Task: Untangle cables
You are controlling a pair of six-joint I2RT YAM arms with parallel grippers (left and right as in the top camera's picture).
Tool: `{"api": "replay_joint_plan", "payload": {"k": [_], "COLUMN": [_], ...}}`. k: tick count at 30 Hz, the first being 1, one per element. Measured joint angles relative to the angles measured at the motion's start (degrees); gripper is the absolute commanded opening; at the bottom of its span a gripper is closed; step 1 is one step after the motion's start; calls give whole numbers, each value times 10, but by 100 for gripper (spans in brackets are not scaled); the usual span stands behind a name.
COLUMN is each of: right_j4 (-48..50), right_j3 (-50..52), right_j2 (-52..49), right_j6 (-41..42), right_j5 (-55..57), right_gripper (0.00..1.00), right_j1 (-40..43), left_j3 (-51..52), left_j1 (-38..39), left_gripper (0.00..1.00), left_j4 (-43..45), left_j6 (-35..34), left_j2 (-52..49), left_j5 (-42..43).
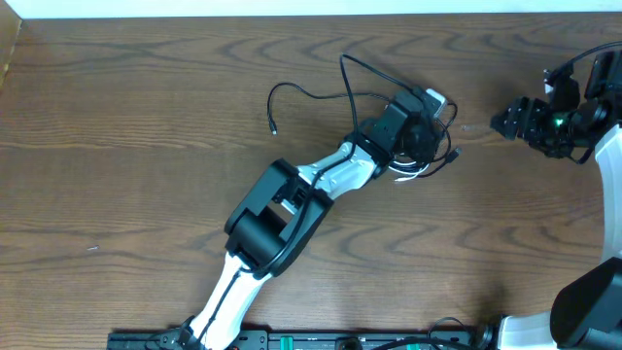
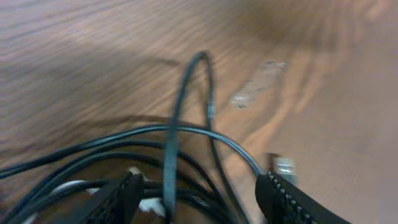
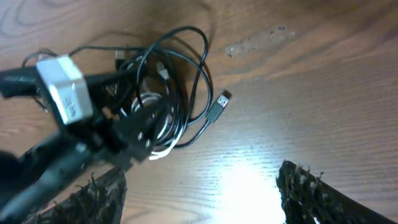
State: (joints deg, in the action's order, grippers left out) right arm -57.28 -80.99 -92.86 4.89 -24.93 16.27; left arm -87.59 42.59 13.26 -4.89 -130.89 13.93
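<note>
cables [image 3: 163,99] lie in a messy pile on the counter [image 1: 146,117]. left pincer [image 2: 205,196] is spread wide over the pile, likely to grab one. right pincer [image 3: 205,196] waits well apart, spread too

cables [image 3: 163,109]: tangled, black and white | plug [image 3: 219,103]: beside heap | right jaws: apart

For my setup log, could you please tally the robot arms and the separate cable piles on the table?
Robot arms: 2, the left arm and the right arm.
Cable piles: 1, the cables all in one tangle.
Total: 3.
</note>
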Motion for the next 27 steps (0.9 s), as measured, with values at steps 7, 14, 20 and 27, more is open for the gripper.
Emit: {"api": "replay_joint_plan", "payload": {"k": [7,14,20,27], "right_j4": [-5,-5,-5,0], "right_j3": [0,0,0,0], "right_j2": [0,0,0,0], "right_j6": [-11,-13,-13,-13], "right_j5": [0,0,0,0], "right_gripper": [74,74,74,75], "right_j1": [0,0,0,0], "left_j3": [0,0,0,3], "left_j1": [-2,-1,-1,-5], "left_gripper": [59,20,7,7], "left_j4": [33,35,24,-134], "left_j6": [0,1,-2,-2], "left_j2": [-16,-16,-16,41], "left_j5": [-52,-63,-67,-67]}}
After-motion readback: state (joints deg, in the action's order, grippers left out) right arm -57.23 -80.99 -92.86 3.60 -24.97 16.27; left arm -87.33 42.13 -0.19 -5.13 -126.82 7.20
